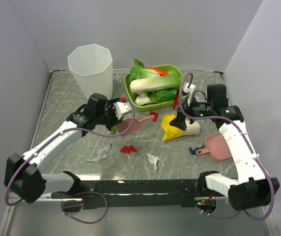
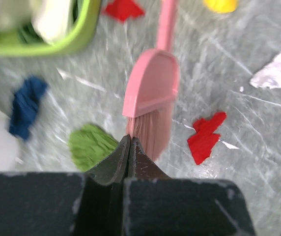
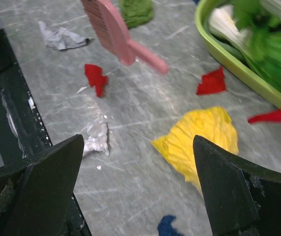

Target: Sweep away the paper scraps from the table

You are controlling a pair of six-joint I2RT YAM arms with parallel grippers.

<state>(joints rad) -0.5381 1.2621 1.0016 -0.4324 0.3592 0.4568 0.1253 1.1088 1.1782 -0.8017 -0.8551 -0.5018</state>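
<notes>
Pressing together, left gripper (image 2: pixel 130 141): my jaws are closed tight; the bristle ends of the pink brush (image 2: pixel 153 98) reach my tips, but I cannot tell if any are caught.
Right gripper (image 3: pixel 138 187): my fingers are spread wide and hold nothing; the yellow toy cabbage (image 3: pixel 199 135) lies on the table between them in my wrist view.
Paper scraps (image 2: pixel 207 135): in the left wrist view, this red one is just right of the brush, the green scrap (image 2: pixel 89 145) is lower left, the dark blue scrap (image 2: pixel 26 105) is at left, and the white scrap (image 2: pixel 275 71) is at the right edge.
Table (image 1: pixel 67 96): the scraps lie on it around the middle of the top view.
Dustpan (image 1: pixel 218 146): lower right of the top view.
Green tray (image 1: pixel 176 69): upper middle of the top view.
</notes>
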